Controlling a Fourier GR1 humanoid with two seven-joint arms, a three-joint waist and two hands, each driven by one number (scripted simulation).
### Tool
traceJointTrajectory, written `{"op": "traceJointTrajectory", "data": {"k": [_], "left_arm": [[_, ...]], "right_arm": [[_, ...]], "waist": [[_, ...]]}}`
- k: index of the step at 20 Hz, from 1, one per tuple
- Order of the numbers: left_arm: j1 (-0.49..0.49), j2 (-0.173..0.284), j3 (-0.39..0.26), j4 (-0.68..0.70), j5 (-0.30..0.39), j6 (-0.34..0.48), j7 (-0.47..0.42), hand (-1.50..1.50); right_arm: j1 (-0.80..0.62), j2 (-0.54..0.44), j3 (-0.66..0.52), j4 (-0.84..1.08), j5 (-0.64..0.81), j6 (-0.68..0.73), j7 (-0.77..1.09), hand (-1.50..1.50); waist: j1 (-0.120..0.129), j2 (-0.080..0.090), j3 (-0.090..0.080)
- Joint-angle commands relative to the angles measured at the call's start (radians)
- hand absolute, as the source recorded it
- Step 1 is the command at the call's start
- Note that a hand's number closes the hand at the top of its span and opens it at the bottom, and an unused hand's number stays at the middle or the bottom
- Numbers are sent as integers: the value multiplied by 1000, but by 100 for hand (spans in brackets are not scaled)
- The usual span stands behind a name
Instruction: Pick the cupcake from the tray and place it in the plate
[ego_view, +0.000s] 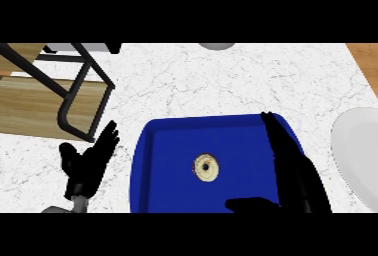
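While both hands (88, 162) (291, 165) open (fingers straight): one cupcake (207, 167), one blue tray (170, 150), one plate (358, 150).

1. I have only one view, from my head, looking steeply down on the desk (221, 75).
2. It faces away from me: my forearms enter at the lower edge, my left robot hand (88, 162) at the view's left, my right robot hand (291, 170) at its right.
3. It sits close: the tray (170, 165) fills the lower middle and is cut by the lower edge.
4. The plate (358, 150) is cut by the right edge, a shelf (74, 100) by the upper left.
5. No second view shares any of this.
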Motion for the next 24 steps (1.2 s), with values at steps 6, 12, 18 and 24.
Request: {"op": "traceJointTrajectory", "data": {"k": [6,12,18,24], "left_arm": [[9,-12,35,67,-1,-58,-10,0],[3,-55,28,44,-66,-18,36,0],[1,-67,67,70,-56,-55,10,0],[2,-84,73,82,-69,-62,20,0]], "right_arm": [[-109,215,32,183,61,107,158,-150],[-82,240,67,247,63,35,109,-150],[-23,242,103,314,155,2,86,-150],[-151,242,31,400,111,45,149,-150]], "waist": [[-5,5,-3],[-8,4,-2],[-13,4,-2],[-9,5,-3]]}}
